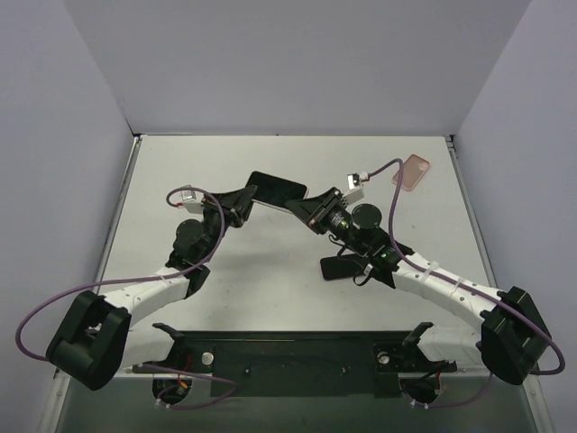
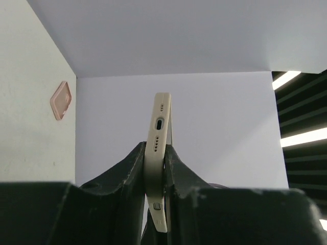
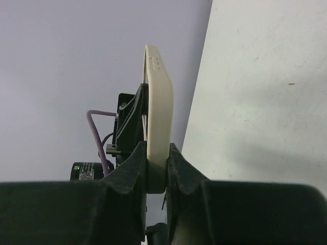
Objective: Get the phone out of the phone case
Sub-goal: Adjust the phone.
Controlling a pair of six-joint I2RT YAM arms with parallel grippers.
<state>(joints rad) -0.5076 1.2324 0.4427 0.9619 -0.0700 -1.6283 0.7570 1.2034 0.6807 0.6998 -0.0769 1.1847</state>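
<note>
The phone point(image 1: 275, 189), dark screen up, sits in a cream phone case and is held above the table between both arms. My left gripper point(image 1: 242, 206) is shut on its left end. My right gripper point(image 1: 315, 209) is shut on its right end. In the left wrist view the cream case point(image 2: 158, 127) stands edge-on, port holes showing, pinched by my left gripper point(image 2: 156, 171). A thin edge shows along its right side. In the right wrist view the case point(image 3: 158, 117) is pinched by my right gripper point(image 3: 157, 166), with the left gripper point(image 3: 129, 122) behind it.
An empty pink case point(image 1: 413, 171) lies at the table's far right corner and also shows in the left wrist view point(image 2: 60, 100). A dark flat device point(image 1: 343, 268) lies on the table under the right arm. Grey walls enclose the white table point(image 1: 270, 289).
</note>
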